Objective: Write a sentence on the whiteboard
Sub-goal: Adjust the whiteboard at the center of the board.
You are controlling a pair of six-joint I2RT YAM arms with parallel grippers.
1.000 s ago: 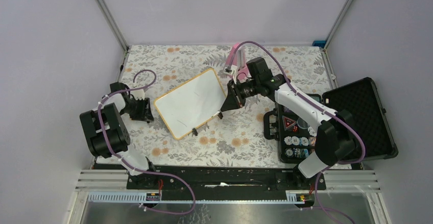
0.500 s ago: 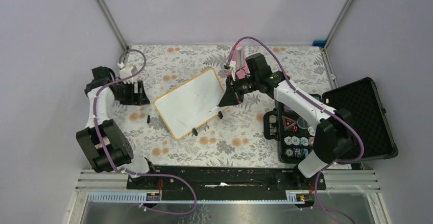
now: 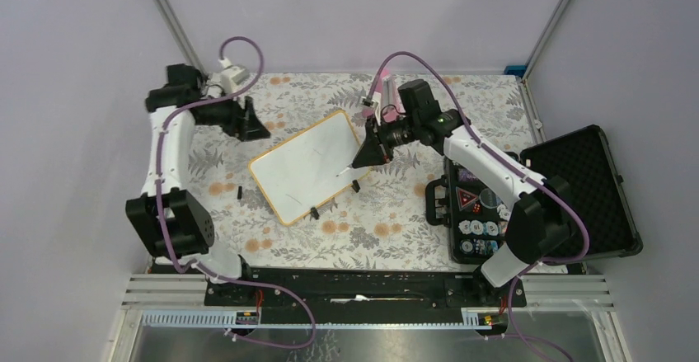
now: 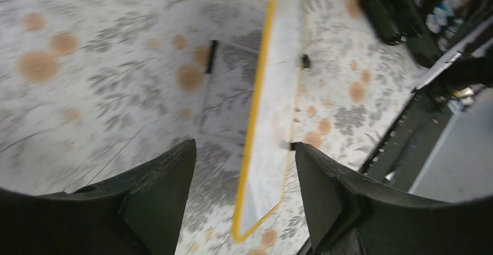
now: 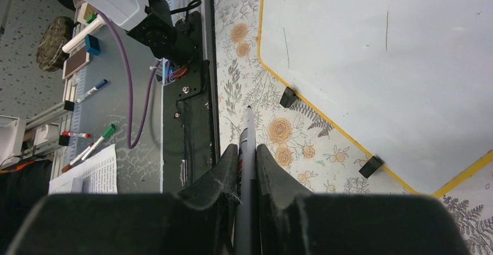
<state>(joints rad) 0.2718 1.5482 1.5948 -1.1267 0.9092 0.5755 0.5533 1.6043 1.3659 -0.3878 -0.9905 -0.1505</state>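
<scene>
floral cloth [image 3: 371, 234] covers the table, with plain pale walls around it. your whiteboard [image 3: 309, 166] lies mid-table on that cloth, turned at an angle, with its two black feet [image 3: 314, 212] along the near-right rim. a few thin dark strokes [image 5: 386, 29] show on its white face. your right gripper [image 3: 361, 157] is pressed together on a marker [image 5: 247, 124], whose pale tip pokes out past the fingers. it's up by the board's right rim, close to one foot, and you can't tell from here whether the tip touches anything. your left gripper [image 3: 257, 128] is off beyond the board's far-left corner. its fingers [image 4: 160, 185] are spread wide with nothing between them, and its wrist camera looks down along the orange rim. a small dark stick [image 3: 239, 191] lies on the cloth left of the board, apart from it. over on the right edge the black case [image 3: 589, 172] lies open, lid laid back, with small colourful bits in its tray. a pink object [image 3: 381, 90] stands at the far side, just behind your right arm.
</scene>
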